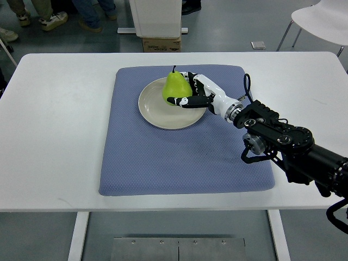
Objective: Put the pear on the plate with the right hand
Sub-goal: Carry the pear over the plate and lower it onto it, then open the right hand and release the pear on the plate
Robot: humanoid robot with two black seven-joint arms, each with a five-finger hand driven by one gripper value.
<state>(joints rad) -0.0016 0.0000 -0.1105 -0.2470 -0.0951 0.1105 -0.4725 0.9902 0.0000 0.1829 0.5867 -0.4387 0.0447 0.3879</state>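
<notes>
A green pear [176,87] with a dark stem stands upright over the far part of a beige plate [157,111]. The plate lies on a blue mat [179,157] on the white table. My right hand [190,91] reaches in from the right, its white and black fingers [185,100] curled around the pear's right side and front. The pear's base is at or just above the plate; whether it touches is unclear. My left arm is out of the picture.
The white table [54,136] extends left and right of the mat. A cardboard box [161,43] and a white stand sit on the floor beyond the far edge. A white chair [321,22] is at the upper right. People's shoes show at the upper left.
</notes>
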